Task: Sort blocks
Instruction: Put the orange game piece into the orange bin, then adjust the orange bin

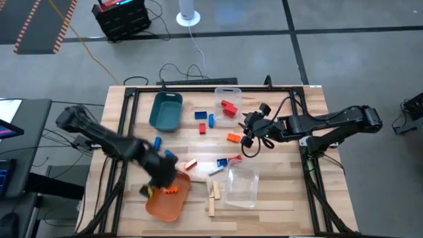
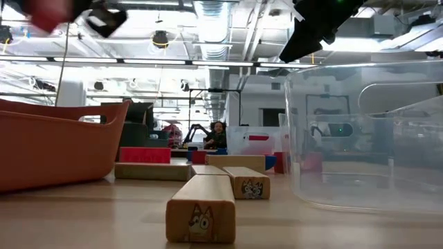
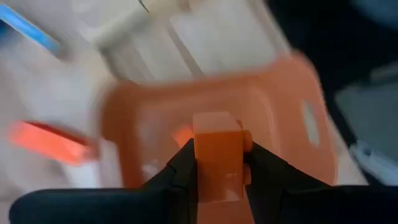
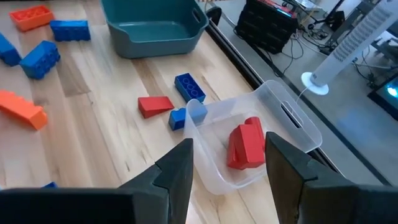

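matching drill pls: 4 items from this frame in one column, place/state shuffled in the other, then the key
Items:
1. left gripper
2. right gripper
3. teal tray
4. red blocks

Places/states:
A. empty, at the far left part of the table
B. lying in a clear bin
C. shut on an orange block, over the orange tray
D. open, holding nothing, above a clear bin

Pairs: 1-C, 2-D, 3-A, 4-B

The orange block sits between the left fingers, above the orange tray; the clear bin is the far one.
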